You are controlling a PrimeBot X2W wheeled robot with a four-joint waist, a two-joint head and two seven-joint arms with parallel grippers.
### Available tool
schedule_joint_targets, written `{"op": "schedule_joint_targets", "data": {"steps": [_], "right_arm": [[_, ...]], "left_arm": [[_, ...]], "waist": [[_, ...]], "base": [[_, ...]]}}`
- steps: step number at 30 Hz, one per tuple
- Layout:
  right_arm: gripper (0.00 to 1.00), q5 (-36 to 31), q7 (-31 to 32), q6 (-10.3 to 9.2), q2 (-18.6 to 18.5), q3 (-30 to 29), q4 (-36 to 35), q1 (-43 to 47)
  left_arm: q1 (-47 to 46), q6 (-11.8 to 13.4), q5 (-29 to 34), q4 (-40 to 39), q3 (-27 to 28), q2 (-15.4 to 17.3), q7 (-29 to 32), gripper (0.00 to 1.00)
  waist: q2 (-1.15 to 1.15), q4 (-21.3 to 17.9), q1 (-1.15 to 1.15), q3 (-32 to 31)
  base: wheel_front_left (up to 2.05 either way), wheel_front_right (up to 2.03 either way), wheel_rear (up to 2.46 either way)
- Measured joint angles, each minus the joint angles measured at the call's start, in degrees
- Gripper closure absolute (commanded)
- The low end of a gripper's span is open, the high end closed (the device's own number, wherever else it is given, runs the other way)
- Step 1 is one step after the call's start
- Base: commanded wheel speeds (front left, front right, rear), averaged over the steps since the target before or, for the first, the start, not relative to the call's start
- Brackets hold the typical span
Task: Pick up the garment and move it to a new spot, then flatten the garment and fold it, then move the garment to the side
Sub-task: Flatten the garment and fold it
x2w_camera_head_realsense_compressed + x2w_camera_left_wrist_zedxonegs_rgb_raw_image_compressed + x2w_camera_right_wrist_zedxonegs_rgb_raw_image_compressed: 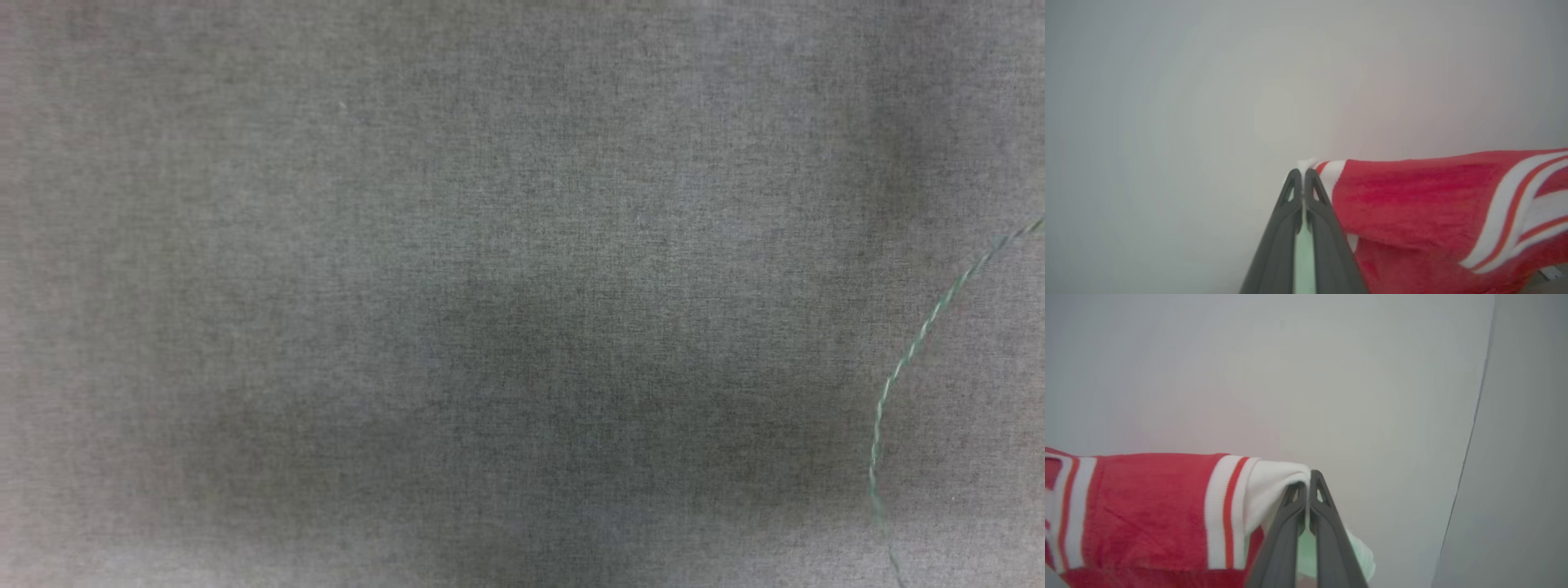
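Garment [1412, 204] gripped by both claws, seen against a plain pale background [1167, 102]. Left wrist view: the left gripper [1303, 173] has its two dark fingers pressed together only at the ends, their tips pinching a small white corner [1306, 163] of the fabric. From that corner the red cloth runs to the right of the view, its upper edge roughly level, and crosses a band of red-and-white striped trim [1515, 220] near the right border. A pale green strip [1303, 253] shows between the finger shafts; what it is cannot be told. Right wrist view: the right gripper [1308, 477] is likewise fully closed, its tips clamped on the end of a white sleeve [1274, 486] that bunches over the left finger. Beyond the sleeve comes a white band with one red stripe [1224, 510], then the red body of the shirt, which runs off toward the left border. A fold of pale cloth [1361, 555] hangs just beside the fingers on their right. A thin dark line [1474, 416] divides the background into two pale surfaces. Head view: grey woven cloth [408, 245] seen close, mottled with soft dark shadows, with a thin green thread [906, 359] curving across it near the right border.
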Motion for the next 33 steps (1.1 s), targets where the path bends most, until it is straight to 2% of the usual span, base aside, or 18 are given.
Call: {"op": "schedule_joint_targets", "data": {"steps": [9,12,16,21,25,28,33], "right_arm": [[1.00,7.9,0.1,0.00,-0.1,9.6,15.3,3.9],[1.00,12.5,2.5,0.00,-0.1,14.2,19.3,5.9],[1.00,19.2,8.2,-0.01,-0.1,22.6,20.3,11.1],[1.00,27.4,16.5,-0.01,-0.1,30.1,17.2,20.0],[1.00,33.3,23.4,-0.01,-0.9,35.3,11.7,28.5],[1.00,38.8,28.5,-0.01,-3.9,37.8,5.4,35.1],[1.00,44.8,36.3,-0.01,-11.4,41.0,-7.0,46.2]], "left_arm": [[14.2,-1.5,-4.1,1.2,0.6,0.8,5.5,1.00],[19.8,-1.8,-5.6,1.3,0.8,0.7,8.3,1.00],[27.7,-2.2,-6.7,1.3,0.2,1.2,10.7,1.00],[37.8,-2.5,-8.6,1.1,-0.5,0.9,12.6,1.00],[45.7,-2.6,-11.0,-2.3,-1.1,1.3,14.2,1.00],[50.8,-2.6,-12.6,-5.3,-1.8,2.7,15.4,1.00],[58.8,-2.6,-15.2,-10.3,-2.2,5.2,16.8,1.00]], "waist": [[0.00,0.6,0.00,-6.0],[0.00,0.7,0.00,-9.2],[0.00,1.0,0.00,-13.9],[0.00,1.3,0.00,-20.1],[0.00,1.7,0.00,-25.1],[0.00,2.0,0.00,-28.5],[0.00,2.6,0.00,-33.6]], "base": [[0.00,0.00,0.00],[0.00,0.00,0.00],[0.00,0.00,0.00],[0.00,0.00,0.00],[0.00,0.00,0.00],[0.00,0.00,0.00],[0.00,0.00,0.00]]}}
